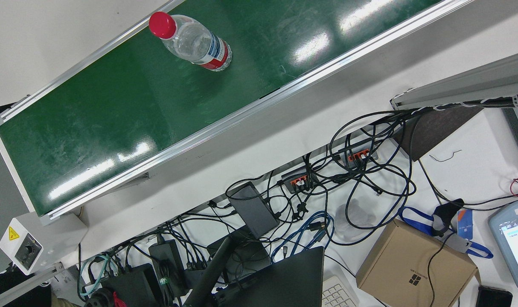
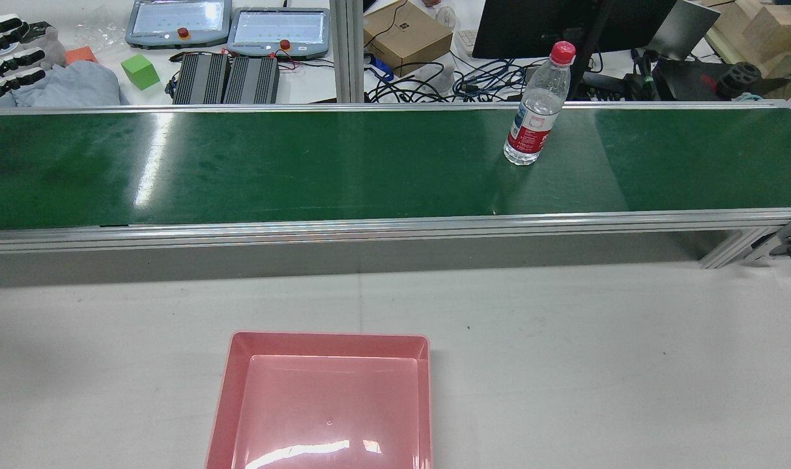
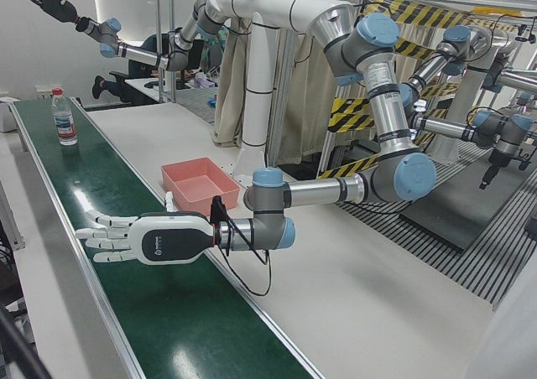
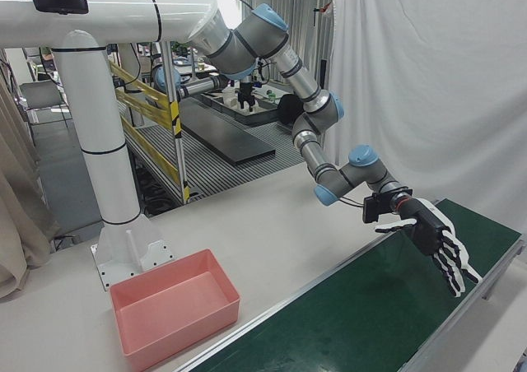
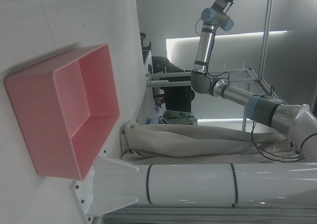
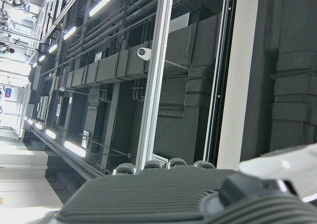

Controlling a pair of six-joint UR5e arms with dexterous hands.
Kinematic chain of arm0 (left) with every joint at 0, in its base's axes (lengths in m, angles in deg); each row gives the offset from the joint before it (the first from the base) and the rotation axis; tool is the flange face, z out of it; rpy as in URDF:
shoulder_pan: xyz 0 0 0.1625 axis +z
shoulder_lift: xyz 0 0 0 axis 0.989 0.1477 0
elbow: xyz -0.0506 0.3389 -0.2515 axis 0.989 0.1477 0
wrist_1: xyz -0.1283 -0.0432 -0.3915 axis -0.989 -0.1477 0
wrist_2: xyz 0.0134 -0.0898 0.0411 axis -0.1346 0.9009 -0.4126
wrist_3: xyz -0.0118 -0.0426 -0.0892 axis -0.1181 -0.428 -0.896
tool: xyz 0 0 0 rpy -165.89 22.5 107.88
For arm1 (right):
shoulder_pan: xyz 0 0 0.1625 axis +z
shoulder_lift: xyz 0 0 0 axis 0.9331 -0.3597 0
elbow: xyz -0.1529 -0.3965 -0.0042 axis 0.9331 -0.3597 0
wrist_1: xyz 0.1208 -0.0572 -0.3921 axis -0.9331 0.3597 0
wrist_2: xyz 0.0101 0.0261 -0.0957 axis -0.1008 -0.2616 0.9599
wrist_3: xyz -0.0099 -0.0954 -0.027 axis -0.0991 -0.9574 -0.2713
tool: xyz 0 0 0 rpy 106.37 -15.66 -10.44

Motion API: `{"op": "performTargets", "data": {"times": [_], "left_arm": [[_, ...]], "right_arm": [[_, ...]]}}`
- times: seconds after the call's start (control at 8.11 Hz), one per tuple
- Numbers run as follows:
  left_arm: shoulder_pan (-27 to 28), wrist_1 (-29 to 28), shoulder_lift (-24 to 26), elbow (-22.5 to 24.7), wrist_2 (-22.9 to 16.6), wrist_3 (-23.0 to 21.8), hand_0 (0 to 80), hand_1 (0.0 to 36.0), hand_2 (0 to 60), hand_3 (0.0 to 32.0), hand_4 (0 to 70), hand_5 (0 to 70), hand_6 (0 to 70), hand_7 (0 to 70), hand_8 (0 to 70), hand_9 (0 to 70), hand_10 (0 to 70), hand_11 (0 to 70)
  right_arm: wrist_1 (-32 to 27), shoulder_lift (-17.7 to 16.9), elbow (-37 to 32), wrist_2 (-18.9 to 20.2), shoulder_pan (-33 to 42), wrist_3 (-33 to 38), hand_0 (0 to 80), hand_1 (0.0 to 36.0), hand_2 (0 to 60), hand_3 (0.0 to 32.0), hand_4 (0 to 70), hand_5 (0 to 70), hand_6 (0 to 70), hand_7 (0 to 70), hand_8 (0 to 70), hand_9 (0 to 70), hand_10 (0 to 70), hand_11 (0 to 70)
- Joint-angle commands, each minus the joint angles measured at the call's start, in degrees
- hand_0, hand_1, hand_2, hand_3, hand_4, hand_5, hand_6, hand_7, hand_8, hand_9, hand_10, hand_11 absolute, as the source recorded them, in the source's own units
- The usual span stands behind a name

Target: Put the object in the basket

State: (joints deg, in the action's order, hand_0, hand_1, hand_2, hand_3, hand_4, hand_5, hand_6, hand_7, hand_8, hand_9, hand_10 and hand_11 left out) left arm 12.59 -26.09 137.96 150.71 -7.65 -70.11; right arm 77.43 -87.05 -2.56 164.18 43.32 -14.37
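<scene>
A clear water bottle [image 1: 195,42] with a red cap and red label stands upright on the green conveyor belt [image 2: 304,169]; the bottle [image 2: 535,111] is toward the belt's right end and shows small and far off [image 3: 64,117]. The pink basket [image 2: 330,339] rests empty on the white table, near the pedestal [image 3: 189,196] [image 4: 177,323] [image 5: 64,120]. My left hand [image 3: 126,236] hovers open, fingers spread, over the belt's left end [image 4: 432,240] [image 2: 8,55], far from the bottle. My right hand [image 3: 42,0] is raised high, open and holding nothing.
Beyond the belt lie two teach pendants [image 2: 278,29], a green cube [image 2: 140,70], a cardboard box [image 2: 405,32], tangled cables [image 1: 327,200] and a monitor [image 2: 539,23]. White table [image 2: 565,365] lies between belt and basket. The right hand view shows mostly ceiling.
</scene>
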Motion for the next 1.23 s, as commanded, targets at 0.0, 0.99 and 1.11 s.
{"op": "performTargets", "data": {"times": [0.0,0.99,1.11], "left_arm": [[-0.1,0.0,0.0,0.0,0.0,0.2,66.8,13.4,0.0,9.0,3.2,22.5,5.0,3.0,9.7,12.0,5.1,9.7],[-0.1,0.0,0.0,-0.1,0.0,1.1,67.7,13.6,0.0,7.8,7.9,24.7,6.3,3.5,12.2,13.6,6.6,11.8],[0.0,0.1,0.0,-0.1,0.0,1.1,67.9,13.6,0.0,8.0,7.8,24.8,6.2,3.3,11.8,13.1,6.5,11.6]], "right_arm": [[0.0,0.0,0.0,0.0,0.0,0.0,0.0,0.0,0.0,0.0,0.0,0.0,0.0,0.0,0.0,0.0,0.0,0.0],[0.0,0.0,0.0,0.0,0.0,0.0,0.0,0.0,0.0,0.0,0.0,0.0,0.0,0.0,0.0,0.0,0.0,0.0],[0.0,0.0,0.0,0.0,0.0,0.0,0.0,0.0,0.0,0.0,0.0,0.0,0.0,0.0,0.0,0.0,0.0,0.0]]}}
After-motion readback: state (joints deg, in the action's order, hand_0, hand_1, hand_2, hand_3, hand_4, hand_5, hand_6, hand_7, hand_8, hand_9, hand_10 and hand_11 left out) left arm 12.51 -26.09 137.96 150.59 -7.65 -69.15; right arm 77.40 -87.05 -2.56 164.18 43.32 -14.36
